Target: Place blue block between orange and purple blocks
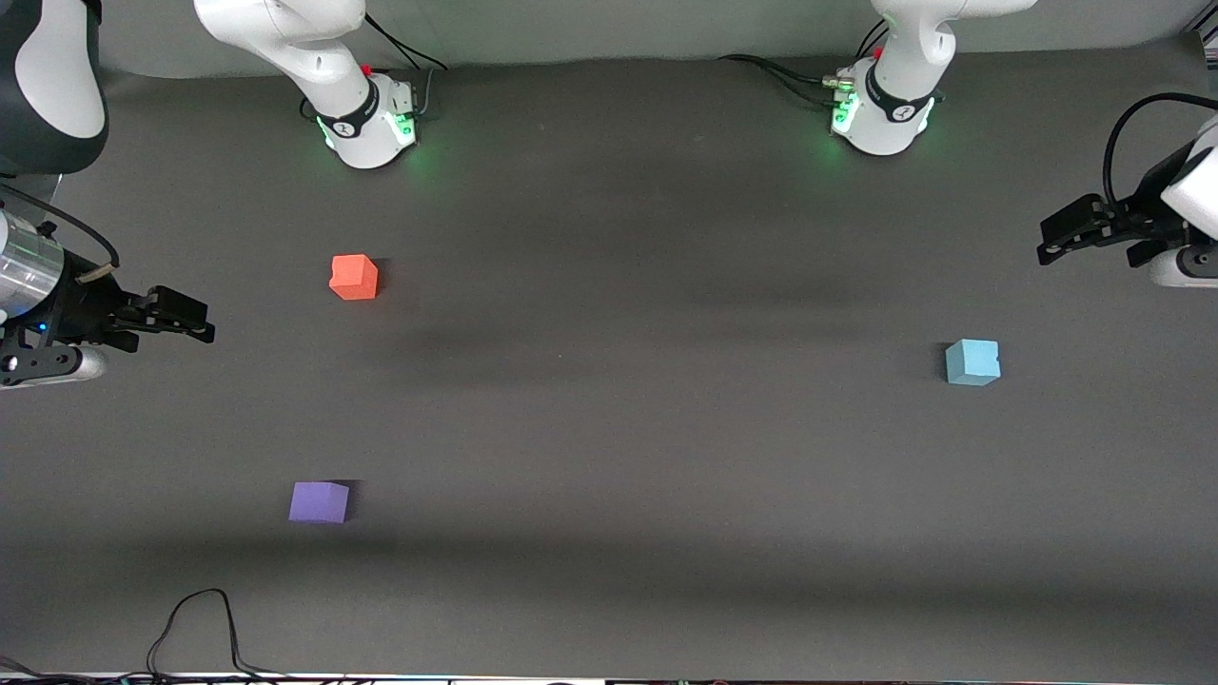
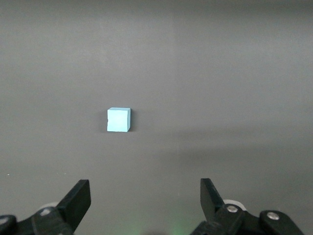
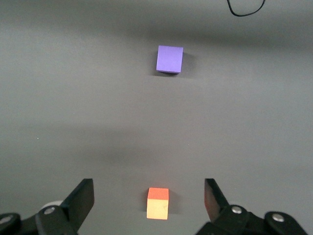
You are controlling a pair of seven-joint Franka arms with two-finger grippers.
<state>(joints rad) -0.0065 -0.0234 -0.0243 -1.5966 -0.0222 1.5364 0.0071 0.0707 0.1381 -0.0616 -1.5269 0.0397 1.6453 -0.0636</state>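
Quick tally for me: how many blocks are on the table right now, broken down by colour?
Orange block: 1
Purple block: 1
Blue block: 1
Total: 3 blocks

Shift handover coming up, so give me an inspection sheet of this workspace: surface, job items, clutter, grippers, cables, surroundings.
Surface: dark grey matte table mat.
Job's things: light sky-blue foam cube toward the left arm's end; orange-red matte cube and violet-purple matte cube toward the right arm's end, purple nearer the front camera, all apart.
Clutter: nothing seen.
Grippers: left gripper open, empty, waiting at its table end; right gripper open, empty, at its end.
Cables: black cable loop on the mat's front edge; leads at both bases.
Surroundings: nothing seen.
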